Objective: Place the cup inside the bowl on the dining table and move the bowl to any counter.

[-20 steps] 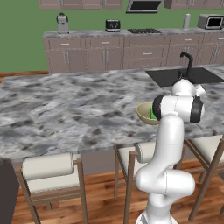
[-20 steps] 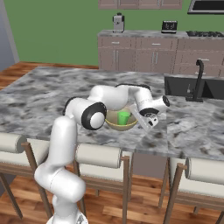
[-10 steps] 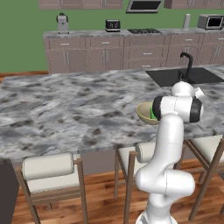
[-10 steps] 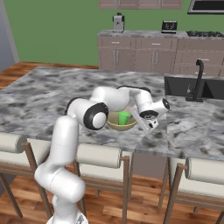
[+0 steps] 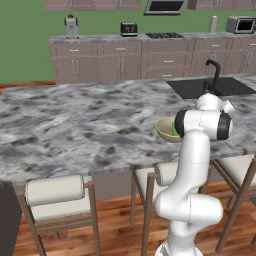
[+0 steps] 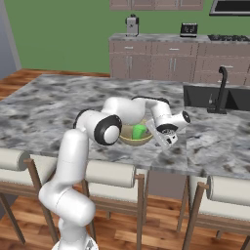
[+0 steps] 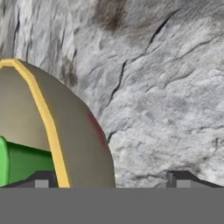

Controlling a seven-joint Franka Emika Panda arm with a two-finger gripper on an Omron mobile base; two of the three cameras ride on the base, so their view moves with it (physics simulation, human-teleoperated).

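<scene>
The green cup [image 6: 139, 131] sits inside the bowl [image 6: 128, 140] on the dining table [image 6: 58, 102]; at the bowl's 3 o'clock, the gripper [image 6: 164, 138] straddles the rim [image 7: 48, 127], fingers spread wide, pinching nothing.

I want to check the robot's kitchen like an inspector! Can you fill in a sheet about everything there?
Surface: dining table, grey veined marble.
Job's things: cup sits inside the bowl, which is on the table near its stool-side edge.
Clutter: nothing seen on the table near the bowl.
Grippers: hand open, one finger inside the bowl's rim, one outside.
Cables: nothing seen.
Surroundings: sink with black tap, counter with small appliances, stools.
</scene>
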